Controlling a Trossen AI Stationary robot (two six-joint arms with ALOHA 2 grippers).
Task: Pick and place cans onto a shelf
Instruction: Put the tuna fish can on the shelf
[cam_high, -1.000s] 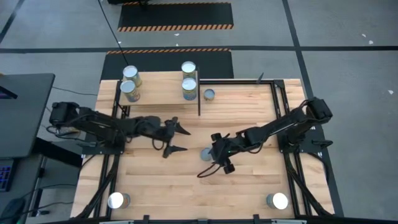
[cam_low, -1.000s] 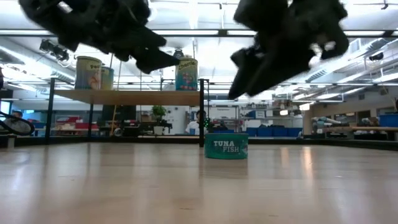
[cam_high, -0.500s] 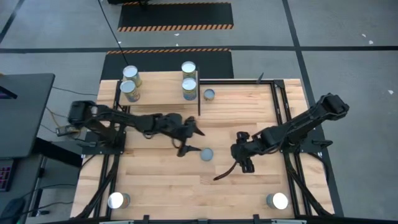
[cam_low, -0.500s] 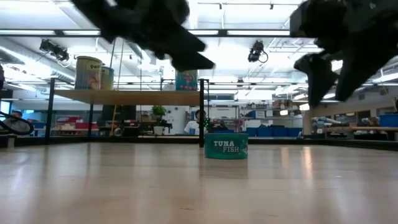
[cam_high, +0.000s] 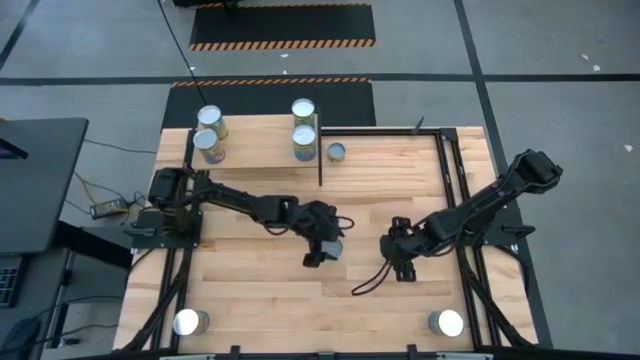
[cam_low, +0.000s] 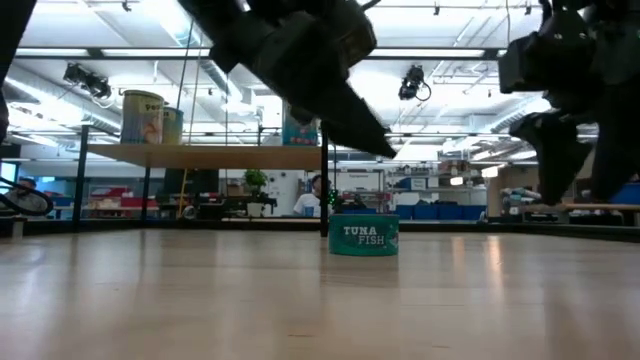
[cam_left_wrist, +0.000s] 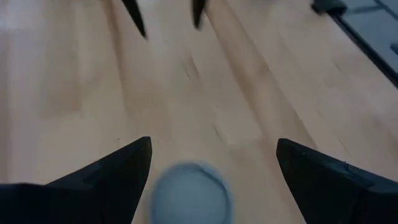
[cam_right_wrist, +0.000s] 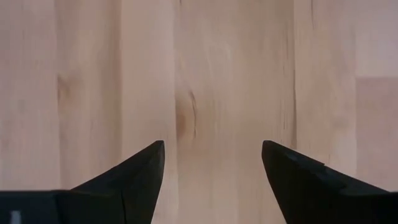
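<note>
A low teal can (cam_low: 364, 236) marked TUNA FISH, with a silver top (cam_left_wrist: 191, 193), stands on the middle of the table. My left gripper (cam_high: 326, 243) hovers open just above it, slanting down from the left, one finger on either side, clear of the can. My right gripper (cam_high: 398, 252) hangs open over bare wood to the can's right. The wooden shelf (cam_high: 255, 152) at the far left carries several cans, two at its left end (cam_high: 209, 133) and two at its right end (cam_high: 304, 125). Another can (cam_high: 338, 152) stands on the table beside the shelf.
Two cans stand near the front edge, one at the left (cam_high: 190, 322) and one at the right (cam_high: 448, 322). The shelf's black legs (cam_low: 324, 190) rise behind the middle can. Black frame rails (cam_high: 448, 180) run along the table's right side.
My left gripper has swept toward the table's right, tipping downward, and now stands over the middle can. My right gripper has drawn back from that can toward the right edge and turned about its wrist. The can has stayed where it was.
</note>
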